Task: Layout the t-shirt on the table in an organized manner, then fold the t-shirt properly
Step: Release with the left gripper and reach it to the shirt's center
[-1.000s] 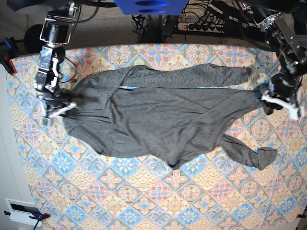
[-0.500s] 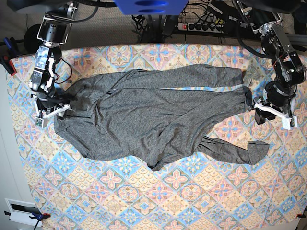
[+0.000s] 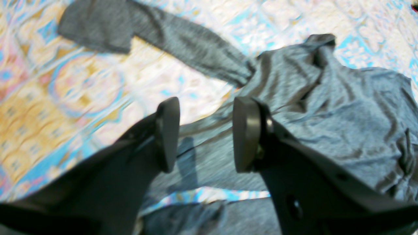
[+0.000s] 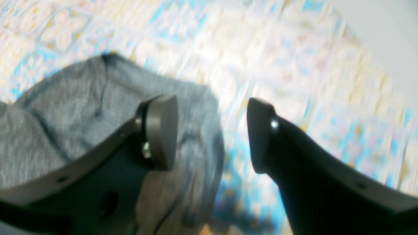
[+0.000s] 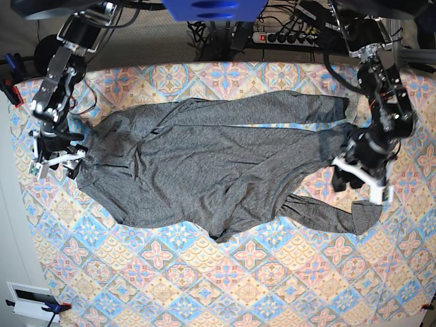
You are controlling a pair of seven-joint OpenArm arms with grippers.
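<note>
The dark-grey t-shirt (image 5: 218, 163) lies spread lengthwise across the table (image 5: 238, 272). One long sleeve (image 5: 272, 109) runs along its far side and the other sleeve (image 5: 327, 214) trails off at the front right. My right gripper (image 5: 58, 160) stands open at the shirt's left edge. In the right wrist view it (image 4: 212, 133) hovers over the t-shirt (image 4: 65, 107), with only the hem and tablecloth (image 4: 261, 49) between its jaws. My left gripper (image 5: 354, 178) is open over the shirt's right end. In the left wrist view it (image 3: 206, 133) sits high above the t-shirt (image 3: 343, 107), near the sleeve (image 3: 183, 45).
A power strip (image 5: 289, 37) and cables lie behind the table's far edge. Red clamps (image 5: 10, 88) grip the left edge. A small white device (image 5: 30, 300) sits off the front left corner. A blue mount (image 5: 214, 8) hangs over the far middle.
My right gripper has opened and let go of the shirt's left edge, drawing back slightly left. My left arm has swung left and toward the front. The shirt has shifted left.
</note>
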